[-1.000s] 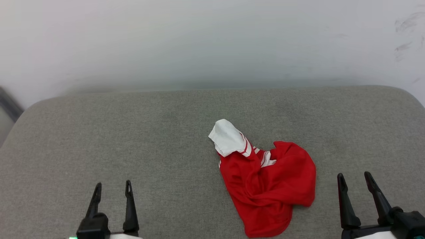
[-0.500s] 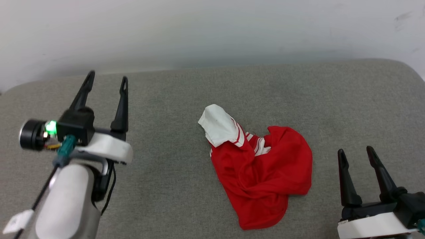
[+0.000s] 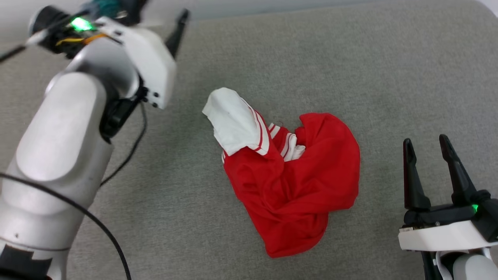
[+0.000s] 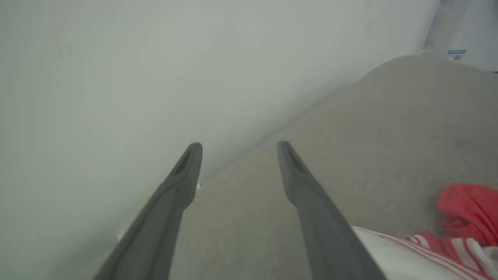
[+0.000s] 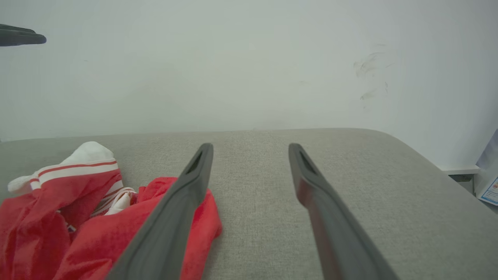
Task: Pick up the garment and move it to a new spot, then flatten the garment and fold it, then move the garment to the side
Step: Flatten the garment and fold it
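Observation:
The garment [image 3: 288, 182] lies crumpled in a heap at the middle of a grey fabric surface [image 3: 350, 58]. It is red, with one white sleeve [image 3: 233, 120] with red stripes sticking out at its far left. My left arm reaches over the surface left of the heap, and one finger [image 3: 177, 33] points at the far edge. My left gripper [image 4: 239, 146] is open and empty, with the garment [image 4: 463, 210] at its lower right. My right gripper [image 3: 425, 140] stands open and empty just right of the heap, apart from the garment [image 5: 78, 217].
A white wall [image 5: 233, 77] rises straight behind the surface's far edge. The surface rounds off at its far right corner [image 5: 420, 155]. A black cable [image 3: 116, 249] hangs along my left forearm.
My left arm has risen from the near edge and reached forward to the far left. The head camera has tipped down. The garment lies as before, and both grippers stay open.

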Tool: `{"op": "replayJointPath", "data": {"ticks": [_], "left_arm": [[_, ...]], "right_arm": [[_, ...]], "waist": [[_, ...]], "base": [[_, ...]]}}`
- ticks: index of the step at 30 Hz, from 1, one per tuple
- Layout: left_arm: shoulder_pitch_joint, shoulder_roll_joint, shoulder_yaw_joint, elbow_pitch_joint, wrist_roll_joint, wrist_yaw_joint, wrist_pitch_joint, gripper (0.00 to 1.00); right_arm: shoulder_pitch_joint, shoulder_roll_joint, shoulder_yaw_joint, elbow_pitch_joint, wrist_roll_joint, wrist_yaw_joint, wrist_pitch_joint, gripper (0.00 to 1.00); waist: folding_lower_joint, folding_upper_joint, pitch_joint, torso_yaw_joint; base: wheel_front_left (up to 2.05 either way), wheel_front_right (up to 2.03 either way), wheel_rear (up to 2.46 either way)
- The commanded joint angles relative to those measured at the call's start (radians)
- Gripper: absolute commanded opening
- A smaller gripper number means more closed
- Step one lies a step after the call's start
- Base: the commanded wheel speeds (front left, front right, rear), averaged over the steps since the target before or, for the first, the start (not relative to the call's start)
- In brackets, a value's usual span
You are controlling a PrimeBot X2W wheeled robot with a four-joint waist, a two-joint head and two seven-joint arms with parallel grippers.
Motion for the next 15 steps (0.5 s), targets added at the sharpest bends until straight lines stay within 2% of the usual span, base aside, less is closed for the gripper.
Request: {"op": "replayJointPath", "data": {"ticks": [1,8,15], "left_arm": [[-0.026,0.013,-0.042,0.002,-0.036,-0.002,0.040,1.00],[-0.210,0.128,-0.353,-0.029,-0.299,-0.002,0.342,1.00],[-0.332,0.173,-0.573,-0.028,-0.483,-0.002,0.540,1.00]], "right_arm": [[-0.019,0.002,0.001,-0.006,0.007,-0.001,-0.002,1.00],[-0.057,0.002,0.001,-0.013,0.014,-0.001,-0.002,1.00],[-0.092,0.002,0.013,-0.019,0.025,-0.001,-0.002,1.00]], "waist": [[-0.0002,0.0000,0.027,-0.019],[-0.0002,0.0000,0.095,-0.050],[-0.0002,0.0000,0.159,-0.087]], "base": [[0.00,0.00,0.00],[0.00,0.00,0.00],[0.00,0.00,0.00]]}}
